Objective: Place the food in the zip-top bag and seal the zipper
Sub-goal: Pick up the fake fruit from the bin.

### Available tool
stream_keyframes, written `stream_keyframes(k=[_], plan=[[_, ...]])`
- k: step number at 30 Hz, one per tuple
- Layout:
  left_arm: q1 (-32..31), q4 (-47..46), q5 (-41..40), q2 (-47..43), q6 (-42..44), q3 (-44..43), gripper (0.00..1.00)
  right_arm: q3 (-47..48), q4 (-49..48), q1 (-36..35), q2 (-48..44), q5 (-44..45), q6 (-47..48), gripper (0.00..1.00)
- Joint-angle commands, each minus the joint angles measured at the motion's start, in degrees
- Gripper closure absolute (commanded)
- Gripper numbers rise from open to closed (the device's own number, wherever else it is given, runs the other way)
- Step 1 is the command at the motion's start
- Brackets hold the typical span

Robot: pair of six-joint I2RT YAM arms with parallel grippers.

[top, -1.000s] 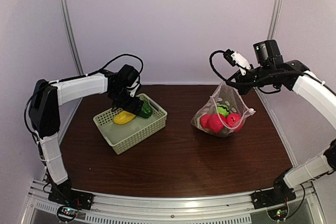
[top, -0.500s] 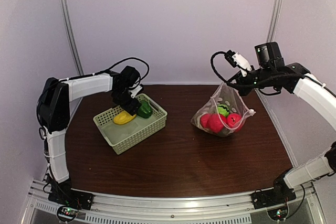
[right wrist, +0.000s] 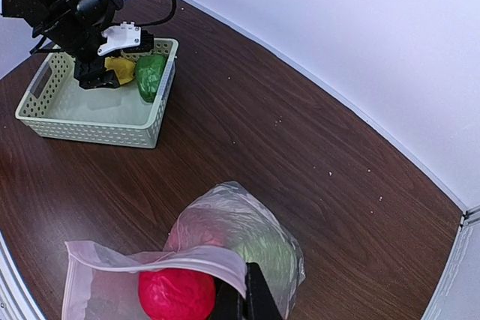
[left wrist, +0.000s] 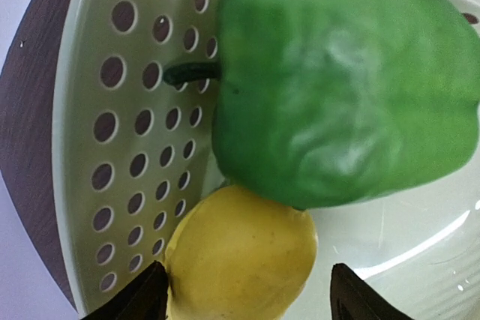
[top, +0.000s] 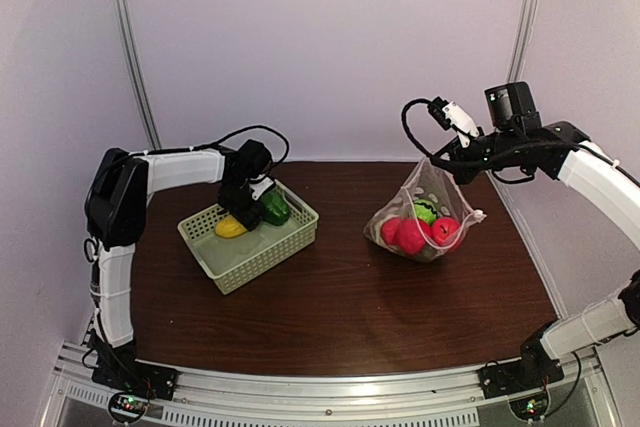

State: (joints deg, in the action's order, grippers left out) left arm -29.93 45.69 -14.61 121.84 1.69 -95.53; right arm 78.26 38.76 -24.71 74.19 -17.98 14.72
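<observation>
A yellow lemon-like piece and a green pepper lie touching in the pale green basket. My left gripper is open and low in the basket, with one fingertip on each side of the yellow piece. The left fingertip is right against it; the right one stands apart. My right gripper is shut on the mouth edge of the zip-top bag and holds it up. The bag rests on the table with red fruits and a green piece inside. Its zipper gapes.
The basket stands at the back left of the brown table, the bag at the back right. White walls and metal posts close in the back and sides. The left arm leans over the basket's far end.
My left gripper has moved down and a little to the right, onto the yellow piece, and its jaws have narrowed slightly. The right gripper and bag have barely moved.
</observation>
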Motion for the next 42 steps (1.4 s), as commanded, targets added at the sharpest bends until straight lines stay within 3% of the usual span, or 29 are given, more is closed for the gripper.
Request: stream_keyframes(k=[1,11,18,22,27,31,36,42], plan=[[0.4,0.34,-0.28,2.14,0.81,0.55,0.25,-0.56,-1.58,0.28,-1.6,-0.86,-1.21,1.0],[-0.28,3.06,-2.42,0.94,-1.09,-1.4,0.5,-0.36,-1.35,0.28,-1.68,-1.68,-1.58,1.0],[-3.74,5.92,-2.9,-11.56,-6.09,-1.76,0.51,0.42,-0.93,0.28,-0.63,-1.68,-2.58,1.0],[-5.57,2.95,5.6,-20.48,-9.77,-1.51,0.56,1.67,-0.69,0.27,0.86,-2.46,-3.66,1.0],[-8.14,-13.67,25.32,-32.21,-15.31,3.72,0.55,6.29,1.29,0.24,3.66,-3.54,-4.98,1.0],[-12.63,-34.04,33.64,-37.44,-21.62,9.91,0.54,9.96,2.12,0.04,5.37,-4.82,-6.64,1.0],[-20.46,-53.14,37.49,-35.83,-26.39,12.91,0.56,13.66,3.15,-0.26,7.9,-4.97,-8.23,1.0],[-25.95,-74.0,34.83,-29.79,-33.84,15.3,0.6,14.96,2.33,-0.34,10.35,-7.35,-11.65,1.0]])
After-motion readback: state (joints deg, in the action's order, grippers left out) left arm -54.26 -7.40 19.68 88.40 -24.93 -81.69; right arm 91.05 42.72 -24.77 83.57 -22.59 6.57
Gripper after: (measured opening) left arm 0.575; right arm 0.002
